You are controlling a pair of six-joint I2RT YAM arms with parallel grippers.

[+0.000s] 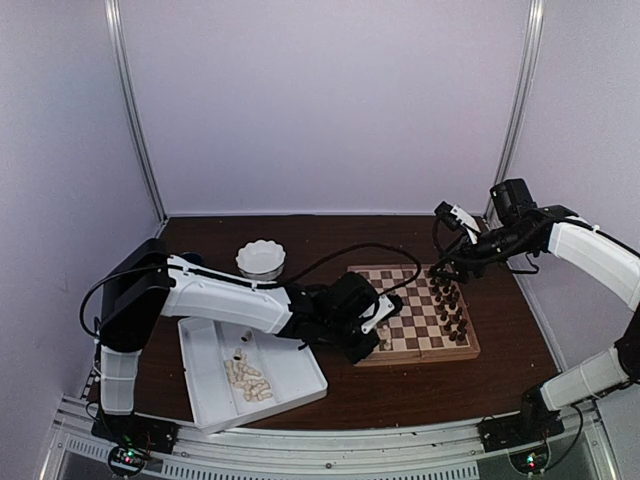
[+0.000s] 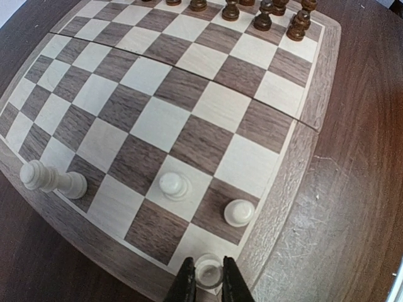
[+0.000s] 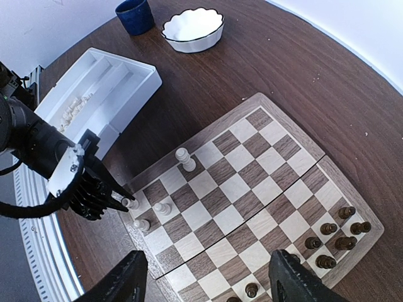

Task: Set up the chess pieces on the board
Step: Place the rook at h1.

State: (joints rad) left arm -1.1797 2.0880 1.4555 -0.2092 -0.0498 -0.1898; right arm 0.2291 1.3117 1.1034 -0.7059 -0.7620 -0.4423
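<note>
The chessboard (image 1: 420, 357) lies at the centre right of the table. My left gripper (image 2: 208, 284) is shut on a cream piece (image 2: 208, 272) that stands on the board's near corner square. The left gripper also shows in the top view (image 1: 378, 327). Three more cream pieces stand nearby: a tall one (image 2: 53, 179) and two small ones (image 2: 173, 185) (image 2: 239, 212). Several dark pieces (image 1: 450, 305) stand in rows along the board's right side. My right gripper (image 3: 211, 286) is open and empty, held high above the dark pieces (image 3: 327, 242).
A white divided tray (image 1: 205, 385) holding several cream pieces (image 1: 248, 378) lies to the left of the board. A white scalloped bowl (image 1: 261, 258) and a blue cup (image 3: 134, 14) stand at the back left. My left arm's black cable loops over the board.
</note>
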